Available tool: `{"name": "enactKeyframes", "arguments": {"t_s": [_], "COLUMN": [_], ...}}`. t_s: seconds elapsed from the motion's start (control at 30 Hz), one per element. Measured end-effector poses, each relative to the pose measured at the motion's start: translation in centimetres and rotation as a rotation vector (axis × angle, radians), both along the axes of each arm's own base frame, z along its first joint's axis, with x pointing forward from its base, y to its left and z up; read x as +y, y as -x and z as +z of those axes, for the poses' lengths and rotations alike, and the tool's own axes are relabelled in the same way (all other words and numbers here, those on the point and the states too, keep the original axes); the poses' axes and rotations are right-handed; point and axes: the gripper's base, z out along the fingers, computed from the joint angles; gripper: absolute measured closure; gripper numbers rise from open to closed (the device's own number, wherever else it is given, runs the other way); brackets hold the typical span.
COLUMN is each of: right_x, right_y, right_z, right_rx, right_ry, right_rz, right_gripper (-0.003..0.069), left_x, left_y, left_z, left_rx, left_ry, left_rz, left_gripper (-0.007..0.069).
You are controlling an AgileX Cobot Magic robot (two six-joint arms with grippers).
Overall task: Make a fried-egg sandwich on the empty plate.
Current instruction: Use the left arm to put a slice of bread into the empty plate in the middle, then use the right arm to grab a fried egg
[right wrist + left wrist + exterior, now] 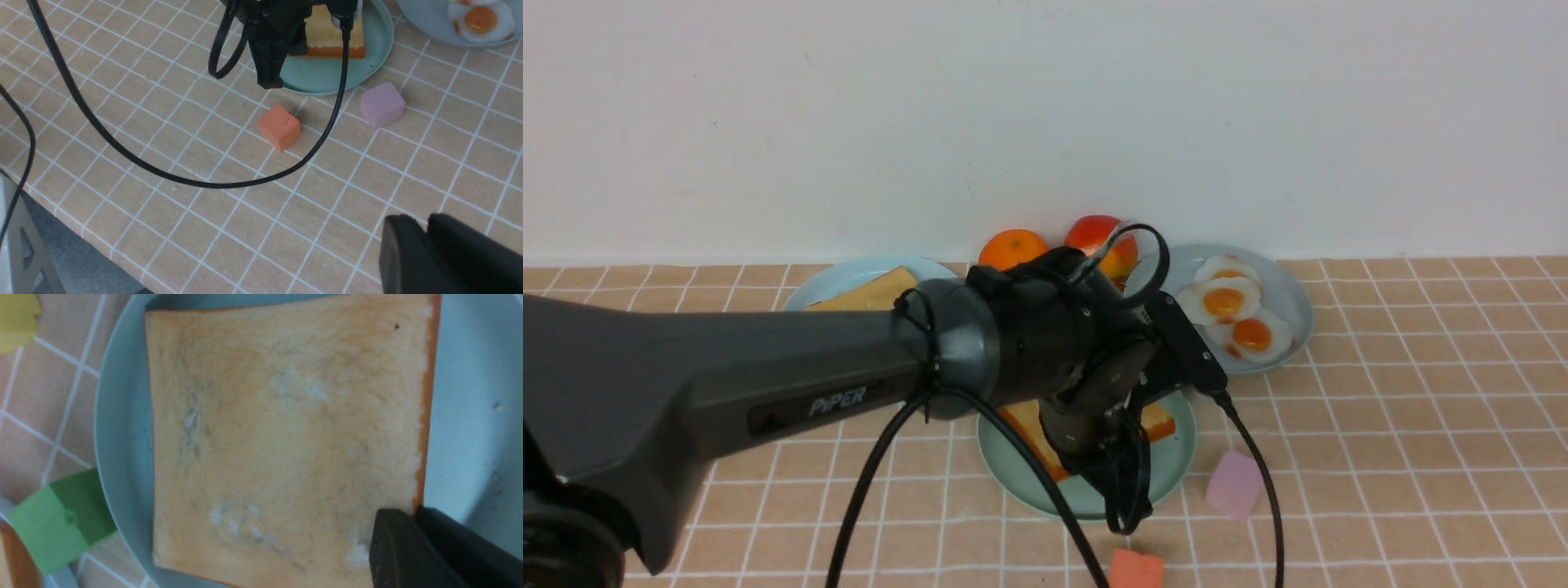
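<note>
A plate (pixel 1013 467), mint green, lies mid-table and bears one golden toast slice (pixel 286 437), which lies flat. My left gripper (pixel 414 512) reaches down over the plate, its two fingers pressed together on the slice's orange crust at one corner. The arm hides most of that slice (pixel 1160 425) in the front view. Three fried eggs (pixel 1227 302) lie on a grey-blue plate (pixel 1294 314) at the back right. In its wrist view my right gripper (pixel 425 222) hovers over bare tablecloth, fingers slightly apart, nothing between them.
A light-blue plate (pixel 849 282) at the back left holds more toast (pixel 874 294). An orange (pixel 1013 249) and an apple (pixel 1094 233) sit by the wall. A pink cube (pixel 1233 483) and an orange cube (pixel 1137 569) lie before the mint plate. A green cube (pixel 61 518) lies beside it.
</note>
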Motion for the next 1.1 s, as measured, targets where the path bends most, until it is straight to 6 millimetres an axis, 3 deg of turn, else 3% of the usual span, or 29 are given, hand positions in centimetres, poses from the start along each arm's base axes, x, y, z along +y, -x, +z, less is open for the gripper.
{"name": "enactKeyframes", "arguments": {"t_s": [0.07,0.2,0.23,0.27,0.3,0.37,0.43,0.5,0.53,0.57,0.67,0.7,0.77,0.87,1.0,1.03,1.1], "right_x": [0.0,0.0,0.0,-0.1,-0.1,0.0,0.3,0.5,0.6,1.0,1.8,2.0,2.7,3.3,3.1,3.0,2.0], "right_y": [0.0,-0.2,-0.2,-0.5,-0.5,-1.4,-2.6,-3.8,-4.2,-5.6,-9.2,-9.7,-13.4,-17.6,-23.4,-23.7,-27.8], "right_z": [0.0,0.2,0.2,0.4,0.4,0.5,0.5,0.2,0.1,-0.4,-2.3,-2.6,-4.4,-5.9,-7.9,-8.1,-10.0], "right_rx": [0.004,0.001,-0.003,-0.016,-0.018,-0.028,-0.018,0.004,0.011,0.041,0.131,0.143,0.217,0.294,0.358,0.362,0.404], "right_ry": [-0.004,-0.040,-0.042,-0.061,-0.061,-0.095,-0.112,-0.115,-0.114,-0.109,-0.078,-0.073,-0.040,-0.035,-0.058,-0.058,-0.076], "right_rz": [-0.005,-0.042,-0.046,-0.074,-0.075,-0.121,-0.146,-0.161,-0.163,-0.176,-0.197,-0.201,-0.224,-0.258,-0.330,-0.334,-0.393], "right_gripper": [0.0533,0.0452,0.0447,0.0409,0.0409,0.0364,0.0349,0.0347,0.0347,0.0347,0.0355,0.0356,0.0361,0.0363,0.0363,0.0363,0.0363], "left_x": [0.0,-0.1,-0.1,-0.1,-0.1,0.1,0.3,0.6,0.7,1.2,3.7,3.9,6.8,9.5,13.1,13.3,15.7], "left_y": [0.0,0.0,0.0,0.2,0.2,0.8,1.9,3.1,3.3,4.6,7.8,8.0,10.3,12.6,15.8,16.0,18.2], "left_z": [0.0,0.0,0.0,0.1,0.2,1.6,4.5,7.6,8.1,11.3,18.3,18.7,22.7,23.9,22.5,22.4,20.4], "left_rx": [-0.003,0.004,0.004,0.021,0.023,0.055,0.061,0.042,0.039,0.007,-0.085,-0.088,-0.142,-0.159,-0.160,-0.160,-0.165], "left_ry": [0.002,0.017,0.017,0.027,0.028,0.068,0.148,0.235,0.247,0.334,0.524,0.536,0.647,0.704,0.759,0.764,0.825], "left_rz": [-0.002,0.005,0.005,0.017,0.019,0.051,0.076,0.090,0.091,0.092,0.080,0.082,0.096,0.117,0.144,0.145,0.167], "left_gripper": [0.0554,0.0391,0.0391,0.0323,0.0309,0.0247,0.0232,0.0253,0.0258,0.0316,0.0487,0.0499,0.0637,0.0638,0.0638,0.0638,0.0638]}}
